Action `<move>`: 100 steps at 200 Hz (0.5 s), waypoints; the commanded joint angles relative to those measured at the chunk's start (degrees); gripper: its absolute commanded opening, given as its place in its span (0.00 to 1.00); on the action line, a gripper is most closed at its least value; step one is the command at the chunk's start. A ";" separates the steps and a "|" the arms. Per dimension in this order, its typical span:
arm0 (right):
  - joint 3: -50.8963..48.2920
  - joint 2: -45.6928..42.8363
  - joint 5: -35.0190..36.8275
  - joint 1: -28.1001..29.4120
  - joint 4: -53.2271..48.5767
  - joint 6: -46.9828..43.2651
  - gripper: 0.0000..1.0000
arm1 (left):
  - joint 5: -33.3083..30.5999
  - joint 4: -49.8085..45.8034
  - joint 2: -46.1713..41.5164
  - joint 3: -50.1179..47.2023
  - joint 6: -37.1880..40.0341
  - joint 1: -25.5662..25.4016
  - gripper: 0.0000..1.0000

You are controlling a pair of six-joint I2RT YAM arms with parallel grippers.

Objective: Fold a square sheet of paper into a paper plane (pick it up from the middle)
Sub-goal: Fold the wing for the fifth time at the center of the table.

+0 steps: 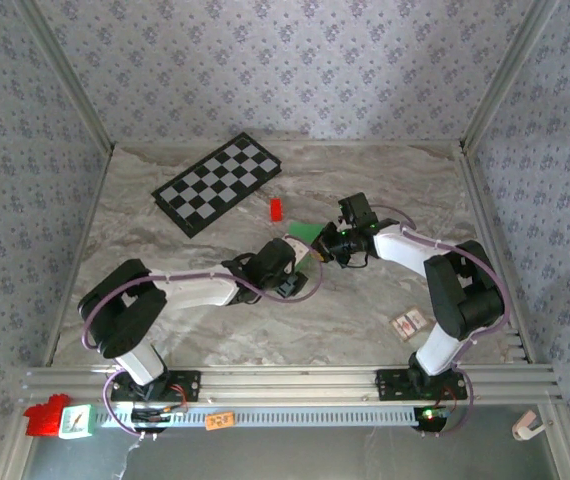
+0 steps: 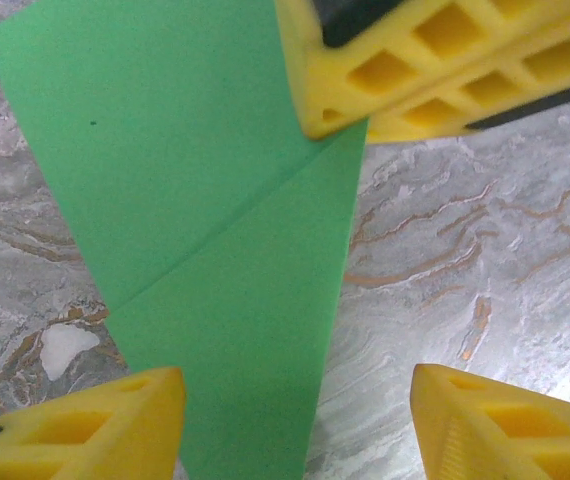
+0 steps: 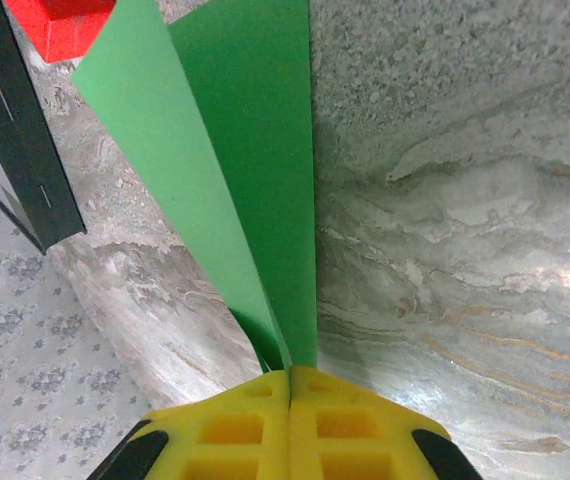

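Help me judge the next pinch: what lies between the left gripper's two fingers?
The folded green paper runs between the left gripper's fingers, nearer one; beside it, bare table. The left wrist view shows it.

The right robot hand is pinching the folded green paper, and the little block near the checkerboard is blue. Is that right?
Not quite. The little block is red, not blue; the top external view shows it near the checkerboard. The rest is right: the right gripper is shut on the folded green paper.
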 commanded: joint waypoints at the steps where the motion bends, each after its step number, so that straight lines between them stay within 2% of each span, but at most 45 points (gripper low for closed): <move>1: -0.55 -1.61 -1.31 -0.42 -1.83 1.48 0.07 | 0.59 4.93 0.74 -1.29 3.08 -0.26 0.60; 100: -0.20 -1.09 -2.11 -0.74 -2.45 1.84 0.08 | 0.78 6.36 2.58 -2.46 5.09 -0.29 0.37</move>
